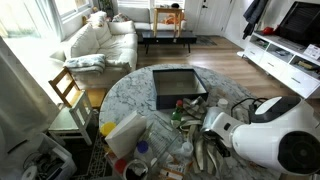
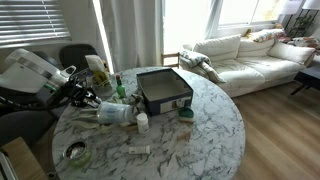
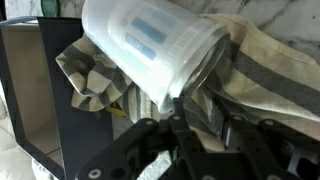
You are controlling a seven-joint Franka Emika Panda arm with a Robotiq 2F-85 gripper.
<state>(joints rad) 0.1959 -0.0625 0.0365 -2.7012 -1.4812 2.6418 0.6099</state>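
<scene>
Gripper (image 3: 195, 128) enters from the bottom of the wrist view, with dark fingers (image 3: 150, 135) set either side of a gap. Whether they clamp anything cannot be told, as the tips are blurred.

Nearest item: a clear plastic cup (image 3: 150, 50) lying tilted on its side, its open rim turned toward the gripper and sitting just above the fingers. Contact is not confirmed. The cup rests against a striped cloth (image 3: 265, 70), which is bunched under and beside it. A dark box (image 3: 35, 100) stands just beside the cloth.

In an exterior view the gripper (image 2: 88, 98) hangs over the cluttered edge of the round marble table (image 2: 200, 140), with the cup (image 2: 112, 113) just beside it. The box (image 2: 165, 90) sits near the table's middle, apart from the gripper. A small white bottle (image 2: 142, 122) stands near the cup, and a green bottle (image 2: 120, 88) stands upright behind it.

A pale sofa (image 2: 250, 50) stands well apart from the table – seen in both exterior views
</scene>
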